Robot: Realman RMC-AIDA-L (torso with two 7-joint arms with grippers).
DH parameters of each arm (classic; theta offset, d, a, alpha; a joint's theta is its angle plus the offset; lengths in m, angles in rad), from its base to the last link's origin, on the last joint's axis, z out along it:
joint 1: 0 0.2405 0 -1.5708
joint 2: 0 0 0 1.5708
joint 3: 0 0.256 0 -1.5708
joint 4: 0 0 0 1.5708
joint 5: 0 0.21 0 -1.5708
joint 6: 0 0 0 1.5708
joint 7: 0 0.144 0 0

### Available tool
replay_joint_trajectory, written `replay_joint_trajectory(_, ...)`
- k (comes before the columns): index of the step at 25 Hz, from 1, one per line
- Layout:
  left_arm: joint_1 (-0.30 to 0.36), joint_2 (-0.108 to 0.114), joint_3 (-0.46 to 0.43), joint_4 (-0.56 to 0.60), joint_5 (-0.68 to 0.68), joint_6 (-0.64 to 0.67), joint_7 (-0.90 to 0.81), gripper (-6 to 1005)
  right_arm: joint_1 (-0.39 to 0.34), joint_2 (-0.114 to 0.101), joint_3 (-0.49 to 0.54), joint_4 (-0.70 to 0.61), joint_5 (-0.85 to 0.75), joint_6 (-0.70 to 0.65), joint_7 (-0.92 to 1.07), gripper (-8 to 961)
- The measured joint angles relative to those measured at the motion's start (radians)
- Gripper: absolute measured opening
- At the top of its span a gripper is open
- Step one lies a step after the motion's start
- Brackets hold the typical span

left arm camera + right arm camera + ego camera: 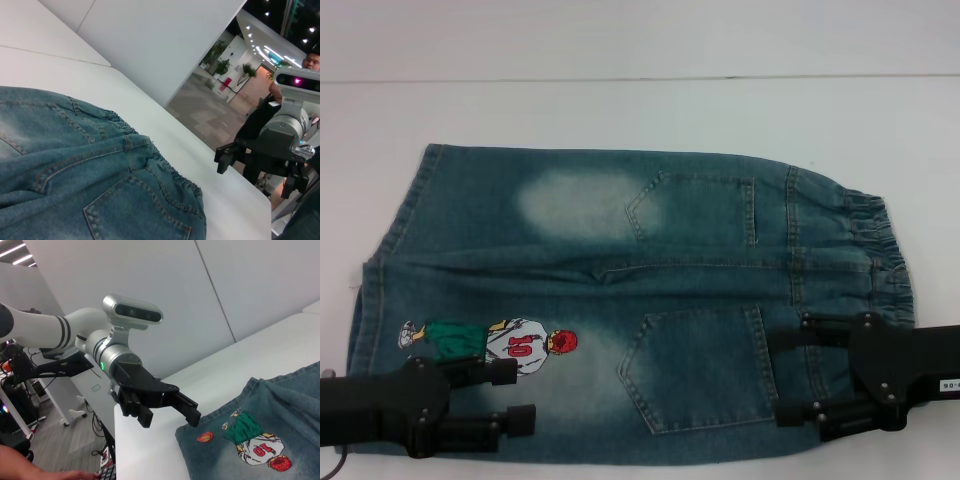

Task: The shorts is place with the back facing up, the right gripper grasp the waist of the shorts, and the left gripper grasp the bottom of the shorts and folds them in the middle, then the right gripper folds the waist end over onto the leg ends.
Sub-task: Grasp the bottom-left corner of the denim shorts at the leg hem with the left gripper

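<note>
1. The table (620, 110), white, carries everything.
2. The shorts (620, 300) lie flat on it, back pockets up, long axis running across the robot's front.
3. The waist of the shorts (880, 250) points to the robot's right; the bottom of the shorts (390, 260), beside the player print (490, 345), points left.
4. The right gripper (795, 372) hovers over the near edge by the waist, fingers spread, holding nothing; the waistband lies just beyond it, so this arm is the nearer one.
5. The left gripper (520, 395) hovers over the near corner at the hem end, likewise spread and empty, with the hem directly behind its fingertips.
6. Judging from this, neither grasp is made yet.
</note>
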Motion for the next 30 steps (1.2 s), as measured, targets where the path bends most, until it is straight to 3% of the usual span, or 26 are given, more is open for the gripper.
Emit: replay_joint_trajectory(30,-0.005,0.0,0.0,0.0,0.0,0.0,-0.002,873,0.007,0.0,0.0,0.003,-0.003,0.004,0.003,947)
